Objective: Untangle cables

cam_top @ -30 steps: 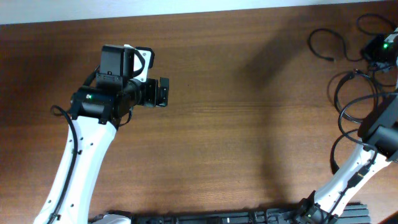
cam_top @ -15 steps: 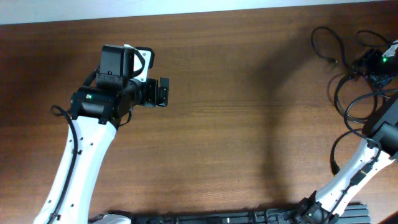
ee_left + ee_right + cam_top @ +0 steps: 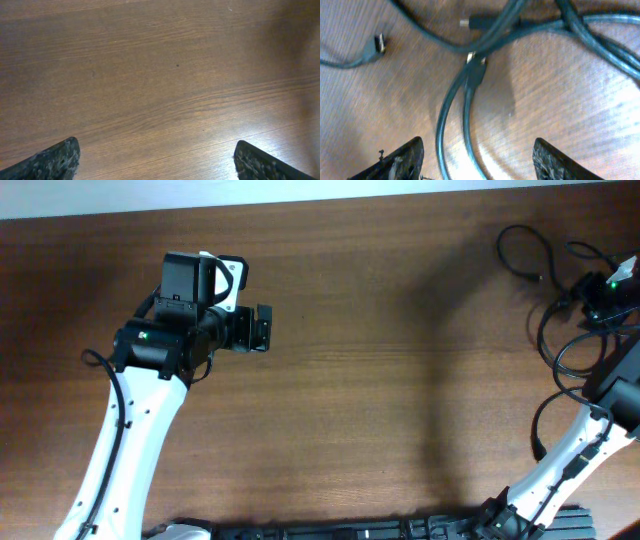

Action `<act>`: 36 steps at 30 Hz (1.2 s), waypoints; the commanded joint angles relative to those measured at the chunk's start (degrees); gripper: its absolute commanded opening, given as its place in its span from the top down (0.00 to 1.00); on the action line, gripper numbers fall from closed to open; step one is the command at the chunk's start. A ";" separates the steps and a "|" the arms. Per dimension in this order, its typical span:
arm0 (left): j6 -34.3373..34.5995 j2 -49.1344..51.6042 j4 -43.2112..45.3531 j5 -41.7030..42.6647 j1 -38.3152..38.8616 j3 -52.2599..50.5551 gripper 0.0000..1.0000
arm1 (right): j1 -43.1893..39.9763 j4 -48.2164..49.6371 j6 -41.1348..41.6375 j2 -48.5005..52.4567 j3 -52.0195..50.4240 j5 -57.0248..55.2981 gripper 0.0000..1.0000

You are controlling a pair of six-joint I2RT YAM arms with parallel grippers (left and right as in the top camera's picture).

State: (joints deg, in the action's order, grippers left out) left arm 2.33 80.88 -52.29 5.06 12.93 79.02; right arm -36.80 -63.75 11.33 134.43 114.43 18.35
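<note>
Cables (image 3: 476, 72), thin glossy black loops, lie under the wide right hand (image 3: 477, 160); left hand (image 3: 157, 161) wide.

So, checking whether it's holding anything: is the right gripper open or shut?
Open. In the wrist view the right gripper has its fingertips wide apart, and the cables lie loose ahead of it, not clamped.
</note>
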 commanded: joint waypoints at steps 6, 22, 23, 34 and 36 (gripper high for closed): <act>-1.09 -0.87 0.11 -0.39 -0.35 0.52 0.01 | 6.36 -5.18 -5.07 -7.43 0.98 0.22 0.31; -1.09 -0.87 0.11 -0.39 -0.35 0.52 0.01 | 40.59 -5.03 -6.62 -7.61 0.98 -6.64 0.15; -1.09 -0.87 0.11 -0.42 -0.35 0.52 0.01 | 42.01 -5.05 -6.62 -7.61 0.96 -6.64 0.03; -1.09 -0.87 0.11 -0.39 -0.35 0.52 0.01 | 52.00 -3.54 -6.62 -7.58 0.98 -8.52 0.01; -1.09 -0.87 0.11 -0.39 -0.35 0.52 0.01 | 52.22 -3.54 -6.60 -7.58 0.96 -8.50 0.02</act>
State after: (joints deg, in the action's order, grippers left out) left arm 2.33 80.88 -52.29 5.08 12.93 79.02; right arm 15.03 -67.40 5.13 128.64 114.45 11.18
